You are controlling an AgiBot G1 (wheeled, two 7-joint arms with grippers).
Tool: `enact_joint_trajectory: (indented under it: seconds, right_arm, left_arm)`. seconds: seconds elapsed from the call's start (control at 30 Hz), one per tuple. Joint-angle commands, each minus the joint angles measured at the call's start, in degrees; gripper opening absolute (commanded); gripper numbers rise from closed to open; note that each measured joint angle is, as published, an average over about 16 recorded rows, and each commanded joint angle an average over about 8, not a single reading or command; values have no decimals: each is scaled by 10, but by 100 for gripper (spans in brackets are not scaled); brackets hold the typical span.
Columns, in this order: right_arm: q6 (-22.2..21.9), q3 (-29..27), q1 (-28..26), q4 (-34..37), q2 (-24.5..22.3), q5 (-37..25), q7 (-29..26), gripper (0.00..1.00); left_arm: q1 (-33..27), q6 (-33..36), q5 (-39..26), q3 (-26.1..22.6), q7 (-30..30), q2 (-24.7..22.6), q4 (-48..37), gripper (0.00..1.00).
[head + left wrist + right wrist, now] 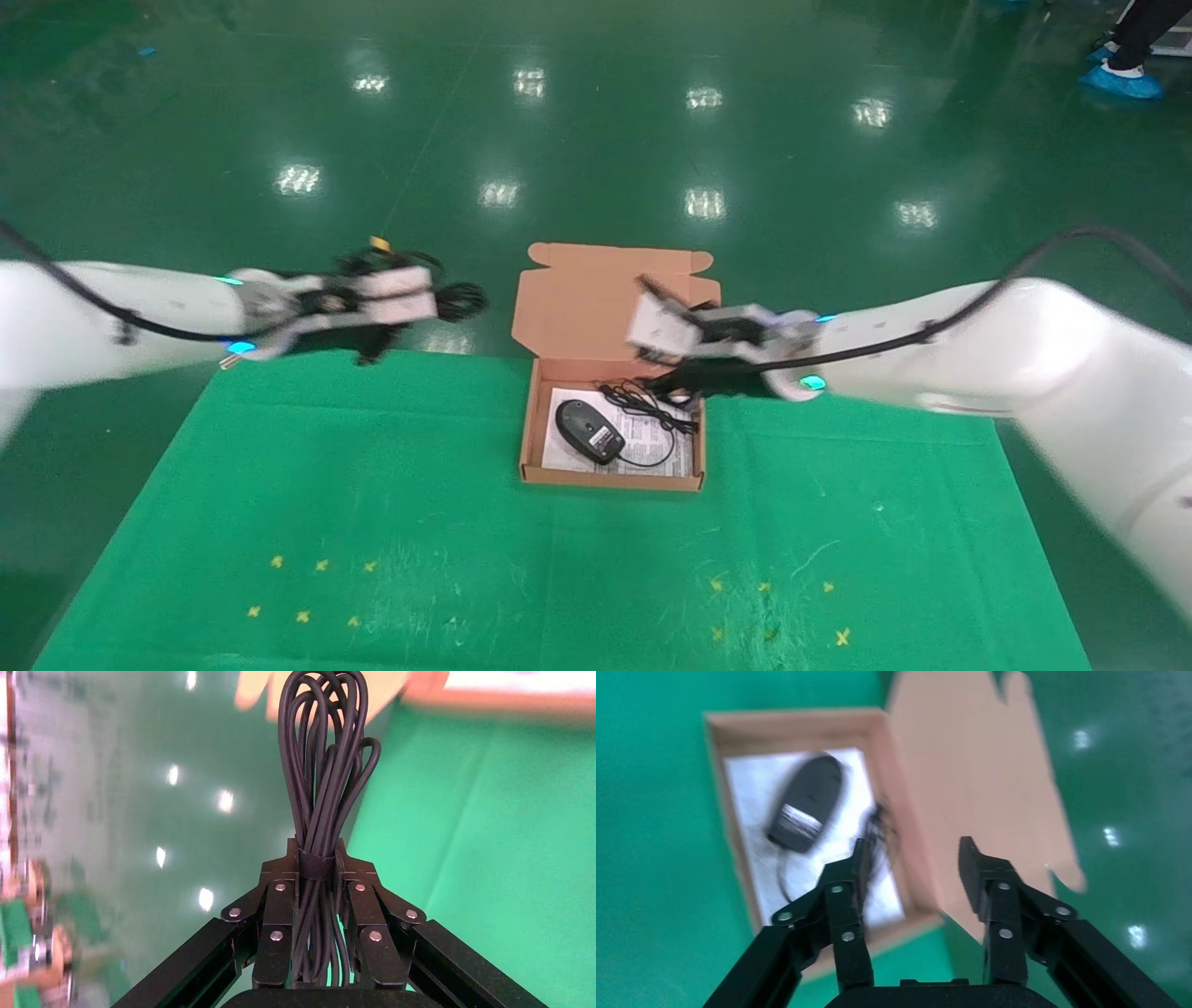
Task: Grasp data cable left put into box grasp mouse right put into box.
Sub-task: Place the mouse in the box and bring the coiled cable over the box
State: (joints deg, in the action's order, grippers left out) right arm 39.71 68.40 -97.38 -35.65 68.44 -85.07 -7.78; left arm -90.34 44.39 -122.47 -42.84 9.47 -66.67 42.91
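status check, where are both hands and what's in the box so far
Left hand shut on the cable, held up left of the box. Right hand open, empty, over the box's right side. Mouse already inside. Nothing blocking.

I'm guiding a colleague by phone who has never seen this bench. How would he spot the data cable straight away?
Start at the open cardboard box at the far edge of the green cloth. Look to its left, where the left claw hangs above the cloth's far edge, shut on the data cable. It is a banded bundle of black loops, unlike the mouse and its loose cord, which lie in the box.
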Motion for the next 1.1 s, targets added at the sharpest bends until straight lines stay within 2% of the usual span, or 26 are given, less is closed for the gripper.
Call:
enact_joint_trajectory:
  seconds: [0.03,0.37,0.57,0.8,0.83,1.07,1.1]
  right_arm:
    - [-3,-3,-3,-15,-21,1,-3,100]
    - [-9,1,-8,-175,-179,-36,-84,100]
    - [-19,8,5,-280,-256,-67,-154,100]
    - [-29,16,18,-363,-310,-106,-222,100]
    - [-29,16,18,-370,-315,-110,-228,100]
    - [-33,19,21,-400,-334,-128,-249,100]
    - [-33,19,21,-401,-335,-129,-250,100]
  left_arm:
    - [10,-12,10,-2,-19,-16,-3,0]
    - [40,-91,77,-17,-136,-108,-80,0]
    - [54,-113,147,-60,-181,-119,-84,0]
    - [56,-144,213,-137,-190,-121,-74,0]
    - [55,-149,219,-146,-188,-121,-73,9]
    - [53,-167,244,-190,-180,-126,-74,96]
    - [53,-168,246,-193,-180,-127,-74,100]
